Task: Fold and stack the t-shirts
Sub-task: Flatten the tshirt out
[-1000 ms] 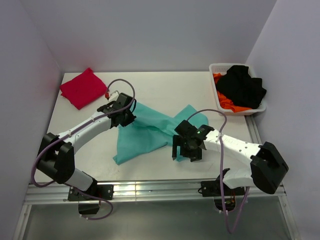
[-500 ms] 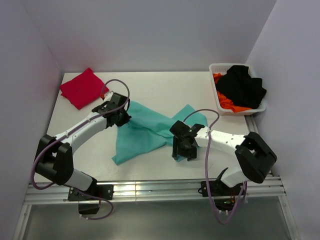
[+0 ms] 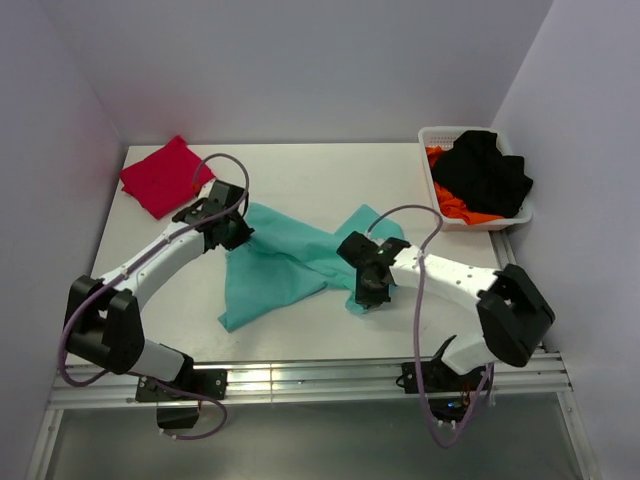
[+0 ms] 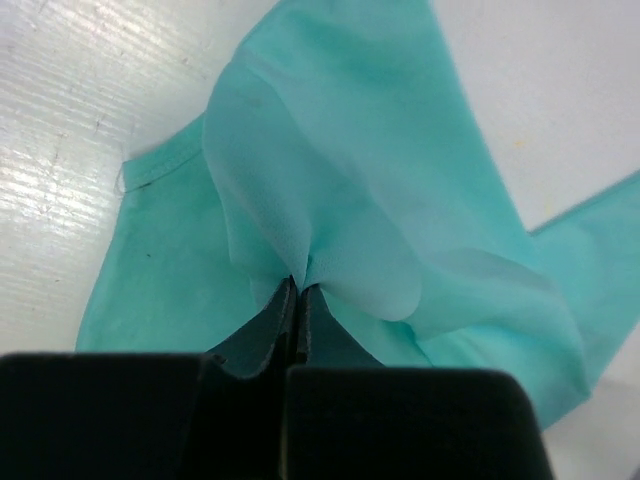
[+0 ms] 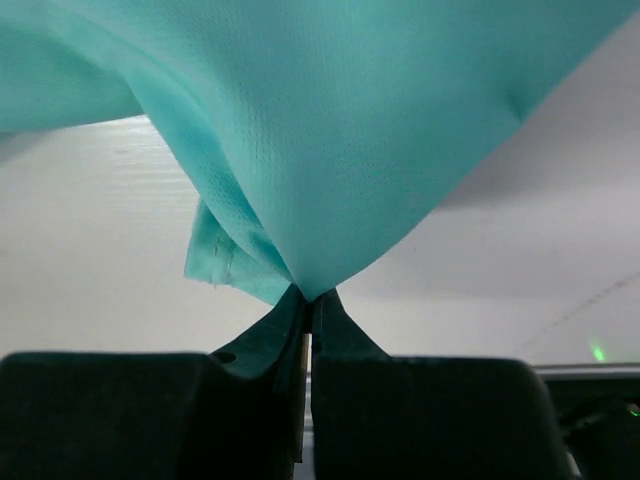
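Note:
A teal-green t-shirt lies crumpled across the middle of the white table. My left gripper is shut on the shirt's upper left part; in the left wrist view the cloth bunches out of the closed tips. At the shirt's near right edge my right gripper is also shut on it, and in the right wrist view the teal cloth hangs from its pinched tips, raised off the table. A crimson-red t-shirt lies folded at the far left corner.
A white basket at the far right holds black and orange clothes. Walls close in the table at the left, back and right. A metal rail runs along the near edge.
My right gripper has shut on the shirt's near right edge. The left gripper has pulled its hold on the cloth to the left and a little farther back.

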